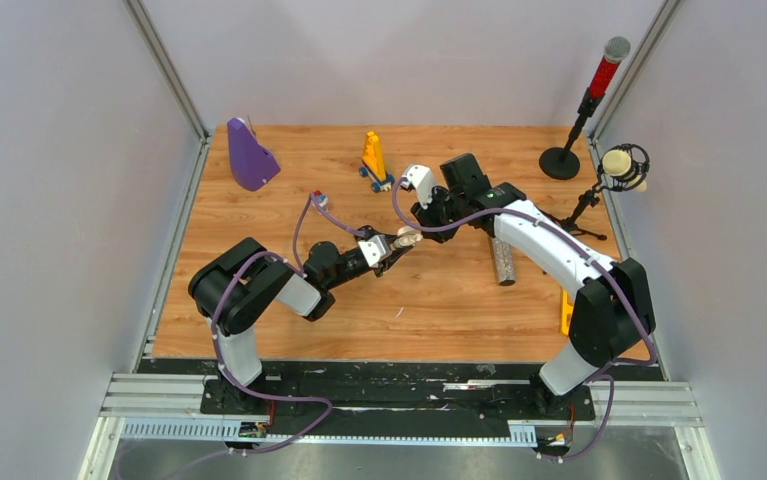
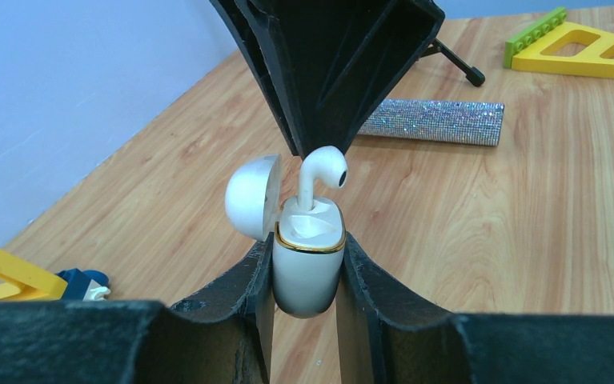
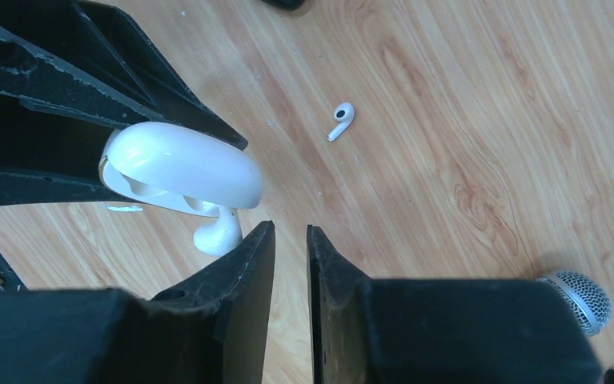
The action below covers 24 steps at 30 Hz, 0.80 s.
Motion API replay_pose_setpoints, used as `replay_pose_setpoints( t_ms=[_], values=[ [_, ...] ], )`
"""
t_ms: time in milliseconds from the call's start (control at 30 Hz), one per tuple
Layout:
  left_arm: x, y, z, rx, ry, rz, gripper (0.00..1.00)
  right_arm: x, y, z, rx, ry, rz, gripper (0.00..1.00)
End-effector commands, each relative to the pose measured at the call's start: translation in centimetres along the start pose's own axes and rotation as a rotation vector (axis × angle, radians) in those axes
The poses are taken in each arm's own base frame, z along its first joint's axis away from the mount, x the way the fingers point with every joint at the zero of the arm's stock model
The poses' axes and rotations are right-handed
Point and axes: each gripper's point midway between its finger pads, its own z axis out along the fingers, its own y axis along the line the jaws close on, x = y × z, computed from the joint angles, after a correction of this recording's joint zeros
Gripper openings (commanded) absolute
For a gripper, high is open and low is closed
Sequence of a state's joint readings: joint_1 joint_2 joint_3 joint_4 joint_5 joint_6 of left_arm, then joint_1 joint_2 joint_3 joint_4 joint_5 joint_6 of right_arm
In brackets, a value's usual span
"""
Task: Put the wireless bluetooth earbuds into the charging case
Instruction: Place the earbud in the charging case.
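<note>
Nearest you, both arm bases sit at the near edge of the wooden table, and the arms reach in so their wrists meet near the middle.

At the far left stands a purple wedge-shaped block. At the far right you have a red-and-black microphone on a round stand, with a cream microphone just near of it. A yellow toy stands far of centre, and a glittery silver cylinder lies right of centre under the right arm.

Your left tool is pinching the white charging case by its sides, holding it upright above the wood. A thin gold band runs round the rim, and the lid is swung open to the left.

One white earbud stands with its stem down in the case, its head poking out above the rim.

Your right tool hangs just over that earbud. Its jaws are pressed almost together with only a narrow slit between them and nothing in it; from the right wrist the bud sits just outside the left finger.

A second white earbud lies loose on the table, well apart from the case.
</note>
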State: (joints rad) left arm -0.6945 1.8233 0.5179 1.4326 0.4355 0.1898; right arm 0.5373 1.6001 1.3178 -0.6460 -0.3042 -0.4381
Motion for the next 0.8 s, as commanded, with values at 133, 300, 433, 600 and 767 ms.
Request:
replay_pose_setpoints(
  t_ms=[133, 300, 433, 600, 767],
  values=[
    [-3.3, 0.7, 0.4, -0.020, -0.104, 0.073, 0.00, -1.5, 1.8, -0.7, -0.074, -0.071, -0.004, 0.21],
    [-3.5, 0.8, 0.4, -0.023, -0.108, 0.078, 0.00, -0.9, 2.6, -0.4, -0.095, -0.044, -0.009, 0.21],
    [-3.5, 0.8, 0.4, -0.023, -0.107, 0.078, 0.00, -0.6, 2.4, -0.4, -0.074, -0.029, -0.007, 0.21],
    [-3.5, 0.8, 0.3, -0.022, -0.107, 0.075, 0.00, -0.1, 0.8, -0.2, 0.009, 0.007, 0.000, 0.21],
    [-3.6, 0.8, 0.3, -0.024, -0.109, 0.077, 0.00, -0.1, 0.3, -0.4, 0.034, 0.013, -0.004, 0.21]
  ],
)
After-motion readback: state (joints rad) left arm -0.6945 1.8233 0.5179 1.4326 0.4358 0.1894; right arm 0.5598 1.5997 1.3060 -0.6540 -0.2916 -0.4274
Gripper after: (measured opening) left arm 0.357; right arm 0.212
